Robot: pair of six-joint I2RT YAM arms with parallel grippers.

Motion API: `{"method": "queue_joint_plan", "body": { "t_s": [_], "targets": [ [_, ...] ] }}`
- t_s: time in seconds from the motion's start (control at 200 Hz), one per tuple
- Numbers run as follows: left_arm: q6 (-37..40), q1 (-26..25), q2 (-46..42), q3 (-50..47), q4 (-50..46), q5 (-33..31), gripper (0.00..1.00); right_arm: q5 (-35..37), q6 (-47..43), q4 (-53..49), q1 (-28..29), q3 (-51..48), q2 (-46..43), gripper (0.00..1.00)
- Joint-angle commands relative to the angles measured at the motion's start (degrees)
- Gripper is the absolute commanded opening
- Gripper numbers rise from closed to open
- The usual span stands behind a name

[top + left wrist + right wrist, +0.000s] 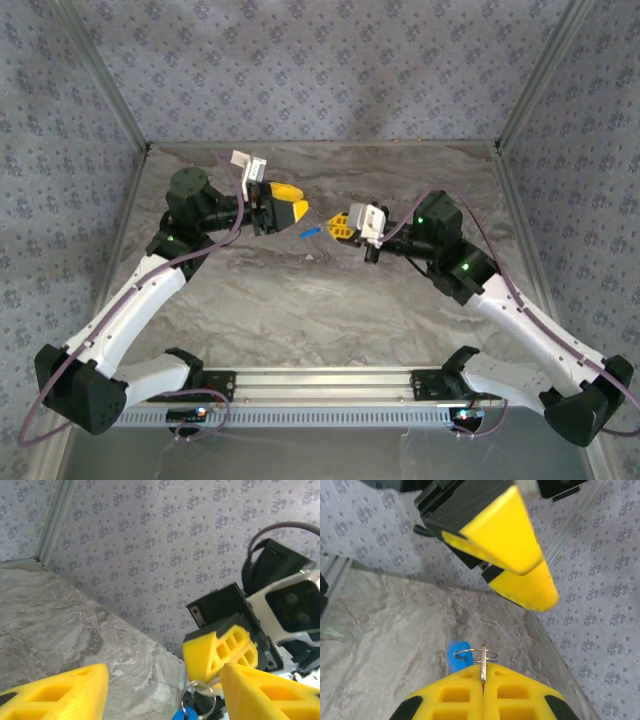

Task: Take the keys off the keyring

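Note:
The keys are a tiny bunch held in mid-air between the two arms: a thin silver keyring (475,655), a bright blue piece (457,656) hanging on it, and a flat silvery key (483,664). My right gripper (483,672) is shut on that silvery key, with the ring and blue piece sticking out past its tips. In the top view the blue piece (310,232) sits between my right gripper (338,226) and my left gripper (298,212). My left gripper (165,680) is open, its yellow fingers (60,692) wide apart, with the ring (200,700) near its right finger but not touching it.
A grey marbled table (320,300) lies below, well under both grippers. Patterned fabric walls (320,60) with metal frame posts close the back and sides. The arms' base rail (330,385) runs along the near edge.

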Motion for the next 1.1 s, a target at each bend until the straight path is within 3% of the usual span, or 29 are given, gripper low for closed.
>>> {"method": "queue_joint_plan", "body": {
  "t_s": [0.0,0.3,0.73,0.98,1.094],
  "targets": [
    [-3.1,0.3,0.4,-0.2,5.1,6.0,0.66,-11.0,7.2,6.6,-2.5,-0.3,-0.5,0.0],
    [-11.5,-0.9,2.8,-0.3,15.1,11.8,0.72,-17.8,12.9,12.5,-4.0,0.0,1.8,0.0],
    [-12.4,-4.6,4.4,1.3,16.0,14.9,0.74,-16.3,13.6,13.7,-4.0,-0.1,1.8,0.0],
    [-12.1,-5.7,4.3,2.2,15.0,15.9,0.71,-14.8,13.0,13.5,-4.0,-0.3,1.5,0.0],
    [-11.0,-6.2,4.5,2.8,13.5,15.8,0.64,-14.1,12.8,13.2,-4.1,-0.5,1.5,0.0]
  ]
}}
